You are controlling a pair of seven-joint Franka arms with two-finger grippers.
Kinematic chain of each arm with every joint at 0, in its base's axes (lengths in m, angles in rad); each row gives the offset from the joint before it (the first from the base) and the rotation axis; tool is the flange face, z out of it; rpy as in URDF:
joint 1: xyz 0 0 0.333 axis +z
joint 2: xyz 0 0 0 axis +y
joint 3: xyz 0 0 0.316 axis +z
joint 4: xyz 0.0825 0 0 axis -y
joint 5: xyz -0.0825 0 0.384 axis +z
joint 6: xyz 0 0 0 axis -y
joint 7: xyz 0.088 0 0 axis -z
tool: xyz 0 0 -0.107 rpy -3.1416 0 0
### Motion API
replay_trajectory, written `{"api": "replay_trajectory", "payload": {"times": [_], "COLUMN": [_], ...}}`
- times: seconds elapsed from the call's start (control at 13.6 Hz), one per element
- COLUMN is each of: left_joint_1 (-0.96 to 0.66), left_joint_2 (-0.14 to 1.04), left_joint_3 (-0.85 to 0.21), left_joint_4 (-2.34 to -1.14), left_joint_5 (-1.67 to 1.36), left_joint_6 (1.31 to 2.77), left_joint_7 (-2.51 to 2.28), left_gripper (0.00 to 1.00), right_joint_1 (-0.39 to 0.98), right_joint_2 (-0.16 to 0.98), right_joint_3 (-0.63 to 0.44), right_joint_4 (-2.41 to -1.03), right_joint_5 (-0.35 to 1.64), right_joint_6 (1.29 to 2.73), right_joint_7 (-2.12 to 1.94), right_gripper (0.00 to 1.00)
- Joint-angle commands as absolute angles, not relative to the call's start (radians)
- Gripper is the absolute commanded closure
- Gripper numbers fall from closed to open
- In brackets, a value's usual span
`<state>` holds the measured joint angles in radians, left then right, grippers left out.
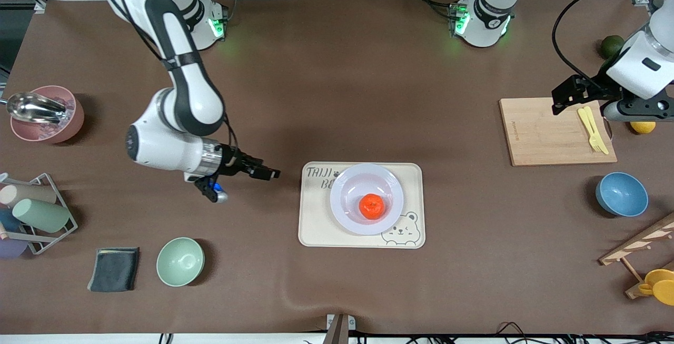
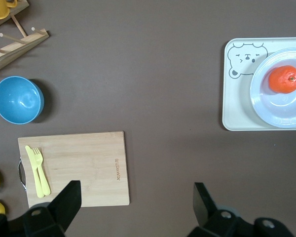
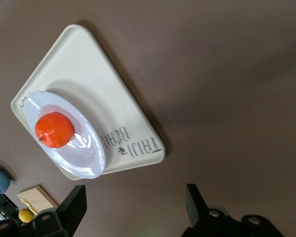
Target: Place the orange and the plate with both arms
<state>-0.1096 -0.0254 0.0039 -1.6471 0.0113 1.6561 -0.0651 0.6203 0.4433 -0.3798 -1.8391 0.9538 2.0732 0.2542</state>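
Brown table (image 1: 337, 70), plate and orange on a tray in the middle, cluttered edges

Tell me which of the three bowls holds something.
The pink bowl at the right arm's end: a metal scoop rests in it. The green bowl and blue bowl look empty.

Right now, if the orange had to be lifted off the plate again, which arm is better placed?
Right. The right gripper hangs open beside the tray holding the plate and orange; the left gripper is open over the cutting board.

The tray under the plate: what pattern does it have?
Cream tray with a bear drawing and dark lettering; the bear is clearest in the left wrist view, the lettering in the right wrist view.
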Motion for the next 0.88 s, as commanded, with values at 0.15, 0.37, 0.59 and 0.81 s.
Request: {"api": "replay_trajectory", "payload": {"times": [0.15, 0.37, 0.59, 0.81], "left_joint_1": [-0.109, -0.109, -0.107, -0.109], "left_joint_2": [-0.025, -0.025, -0.025, -0.025], "left_joint_3": [0.008, 0.008, 0.008, 0.008], "left_joint_4": [-1.638, -1.638, -1.638, -1.638], "left_joint_5": [-0.014, -0.015, -0.015, -0.015], "left_joint_6": [1.657, 1.657, 1.657, 1.657], "left_joint_7": [-0.041, -0.041, -0.041, -0.041], "left_gripper": [0.0, 0.0, 0.0, 0.0], "right_joint_1": [0.618, 0.592, 0.491, 0.356], "right_joint_2": [0.397, 0.371, 0.319, 0.281], "right_joint_3": [-0.48, -0.525, -0.491, -0.457], "right_joint_4": [-1.868, -1.868, -1.864, -1.835], "right_joint_5": [0.833, 0.767, 0.571, 0.453], "right_joint_6": [1.964, 1.93, 1.924, 1.824], "right_joint_7": [0.262, 0.241, 0.194, 0.074], "right_gripper": [0.0, 0.0, 0.0, 0.0]}}
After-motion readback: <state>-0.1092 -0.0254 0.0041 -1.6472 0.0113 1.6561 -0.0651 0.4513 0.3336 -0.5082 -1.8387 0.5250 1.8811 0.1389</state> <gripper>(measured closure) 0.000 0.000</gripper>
